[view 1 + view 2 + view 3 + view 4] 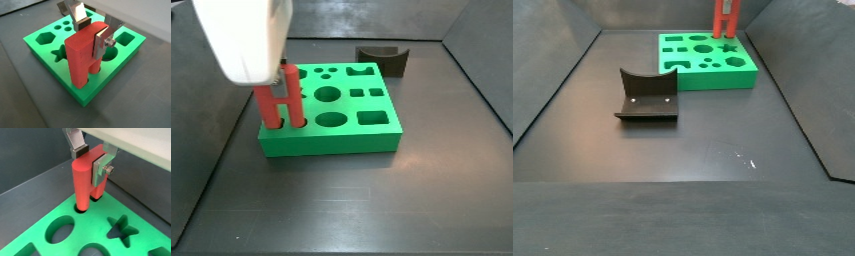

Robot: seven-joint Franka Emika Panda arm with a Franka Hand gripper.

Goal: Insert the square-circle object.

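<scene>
Red fills the wrist views: the square-circle object (83,55) stands upright with its two legs down at the holes of the green block (47,50), near one corner of the block. It looks light, stiff moulded plastic with smooth, probably slippery faces, so a hold across the flat top near the crossbar seems safest. And that is where the gripper (93,159) has it: silver fingers (101,169) narrowed to the width of the piece, pads pressing its upper end from both sides. From the side, the block sits toward the table's far edge, the grey notched block (647,97) close beside it, nearer the middle.
</scene>
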